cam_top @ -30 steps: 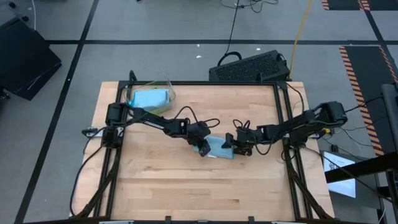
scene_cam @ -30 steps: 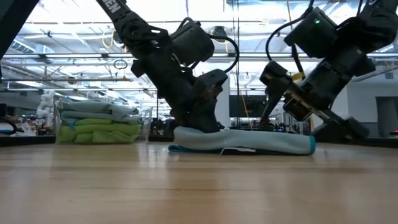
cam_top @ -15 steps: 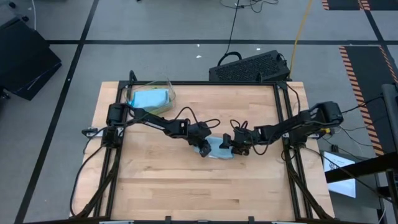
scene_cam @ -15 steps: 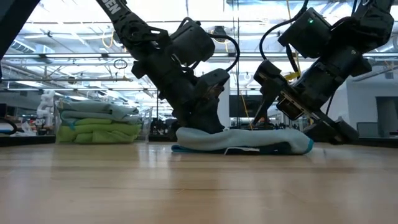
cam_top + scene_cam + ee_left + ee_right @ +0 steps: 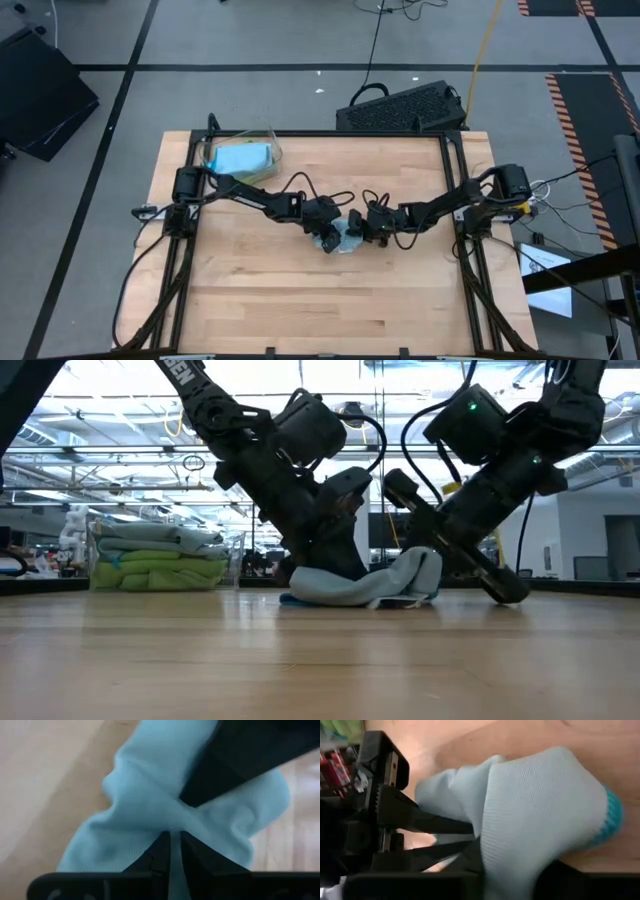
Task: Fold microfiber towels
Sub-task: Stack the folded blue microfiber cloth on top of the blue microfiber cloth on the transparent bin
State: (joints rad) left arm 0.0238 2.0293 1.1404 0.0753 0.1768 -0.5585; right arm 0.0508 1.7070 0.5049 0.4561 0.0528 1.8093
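- lying bunched at the middle of the surface (image 5: 250, 290), the light blue towel (image 5: 360, 585) is pinched between both arms; its right end is lifted and curled over toward the left, so it looks partway through a fold.
- the left claw (image 5: 328, 240) is clenched on the towel's left end, pressing it down near the wood; the left wrist view shows its fingers (image 5: 160, 852) nearly together with cloth between them.
- the right claw (image 5: 362, 226) has the opposite end gripped, and the right wrist view shows the cloth draped thickly over its fingers.
- judging from how it sags and wrinkles, the towel is light, soft and limp, with no stiffness to hold a crease; it should grip well rather than slip, and nothing about it is fragile.
- the best hold is likely at edges or corners, since a pinch in the middle only bunches it; the darker blue hem (image 5: 615, 820) marks an edge to aim for.
- the clear bin (image 5: 240, 155) sits at the far left corner of the surface, right beside the left arm, with blue and lime green towels stacked inside (image 5: 160, 560).
- the surface is pale wood inside a dark frame; beyond it lie grey floor with taped lines, a black keyboard-like item (image 5: 400, 105), and cables.
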